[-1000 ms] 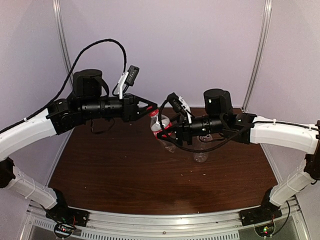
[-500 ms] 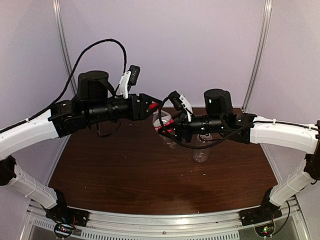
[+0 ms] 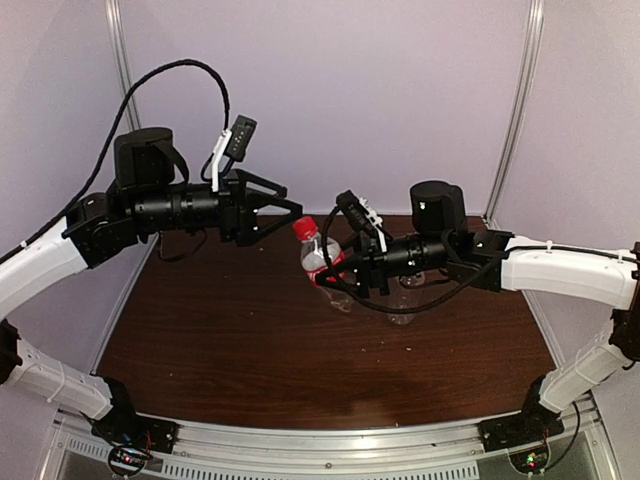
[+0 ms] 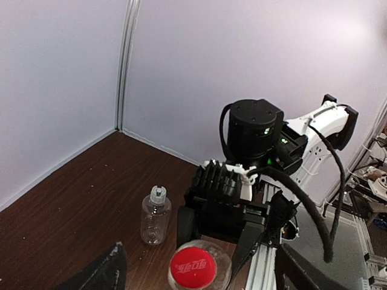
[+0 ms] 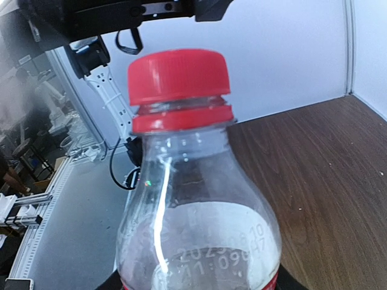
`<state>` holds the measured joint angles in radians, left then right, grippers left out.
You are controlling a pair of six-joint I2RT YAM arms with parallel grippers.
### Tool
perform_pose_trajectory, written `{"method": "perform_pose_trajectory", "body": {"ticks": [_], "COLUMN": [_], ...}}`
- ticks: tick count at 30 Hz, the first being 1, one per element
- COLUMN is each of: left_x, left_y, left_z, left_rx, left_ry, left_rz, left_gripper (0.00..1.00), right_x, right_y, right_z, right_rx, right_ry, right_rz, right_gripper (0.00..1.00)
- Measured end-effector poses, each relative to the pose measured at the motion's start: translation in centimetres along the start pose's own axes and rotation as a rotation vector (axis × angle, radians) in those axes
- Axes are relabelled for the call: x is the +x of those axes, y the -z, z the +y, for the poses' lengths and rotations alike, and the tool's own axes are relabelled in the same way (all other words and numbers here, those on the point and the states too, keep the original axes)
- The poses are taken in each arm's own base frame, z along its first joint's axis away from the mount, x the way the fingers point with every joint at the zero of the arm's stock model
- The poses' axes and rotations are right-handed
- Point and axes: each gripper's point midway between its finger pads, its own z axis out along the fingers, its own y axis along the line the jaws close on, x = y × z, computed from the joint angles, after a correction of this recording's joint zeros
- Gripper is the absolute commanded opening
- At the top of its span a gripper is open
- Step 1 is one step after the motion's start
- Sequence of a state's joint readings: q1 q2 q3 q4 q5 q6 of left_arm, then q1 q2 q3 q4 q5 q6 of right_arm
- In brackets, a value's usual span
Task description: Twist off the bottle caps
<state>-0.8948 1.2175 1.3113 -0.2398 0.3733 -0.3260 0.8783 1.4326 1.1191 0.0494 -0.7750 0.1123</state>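
Observation:
A clear bottle with a red label (image 3: 322,264) is held tilted above the table, and my right gripper (image 3: 345,268) is shut on its body. Its red cap (image 3: 304,228) sits on the neck. My left gripper (image 3: 288,210) is open, just left of the cap and apart from it. The left wrist view looks down on the red cap (image 4: 193,268), with the open left gripper (image 4: 202,279) wide on both sides. The right wrist view shows the cap (image 5: 178,75) and bottle (image 5: 193,211) close up. An unlabelled clear bottle (image 4: 155,216) with a pale cap (image 4: 158,193) stands on the table.
The brown table (image 3: 220,340) is closed in by pale walls at the back and sides. The unlabelled bottle (image 3: 402,316) stands under my right forearm, mostly hidden in the top view. A cable loops above the left arm (image 3: 190,75).
My left gripper opened off the red cap and drew back to the left and slightly up. The cap is still on the bottle, which my right gripper still holds.

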Motion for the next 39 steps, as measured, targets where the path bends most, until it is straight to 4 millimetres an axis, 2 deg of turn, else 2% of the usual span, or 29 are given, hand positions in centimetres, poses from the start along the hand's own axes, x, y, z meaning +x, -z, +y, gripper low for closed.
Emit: {"method": "perform_pose_trajectory", "body": {"ticks": [6,10,13,21,32,39], "left_x": [-0.1,0.8,1.6,2.6,1.9,1.8], "left_y": [1.4,1.2,0.5,-0.7,-0.5,-0.8], "left_z": [-2.5,-4.3,-4.8,-5.1,-5.4,-5.0], "left_rx": [0.186,0.330,0.404,0.504,0.539,0.536], "left_ry": [-0.098,-0.134,-0.138,-0.126,-0.132,-0.125], "left_rz": [0.007,0.038,0.062,0.088,0.060,0.056], "left_gripper": [0.83,0.79,0.76,0.62,0.45,0.30], "right_x": [-0.8,-1.2,-1.4,-1.6,-1.5,-1.5], "right_y": [0.2,0.5,0.6,0.8,0.6,0.7], "right_z": [2.8,4.3,5.1,5.9,5.9,5.9], "right_rx": [-0.163,-0.250,-0.302,-0.362,-0.369,-0.374], "right_ry": [-0.007,-0.011,-0.021,-0.038,-0.041,-0.040], "right_rz": [-0.020,-0.031,-0.034,-0.035,-0.034,-0.032], "right_gripper": [0.28,0.28,0.28,0.28,0.28,0.28]}}
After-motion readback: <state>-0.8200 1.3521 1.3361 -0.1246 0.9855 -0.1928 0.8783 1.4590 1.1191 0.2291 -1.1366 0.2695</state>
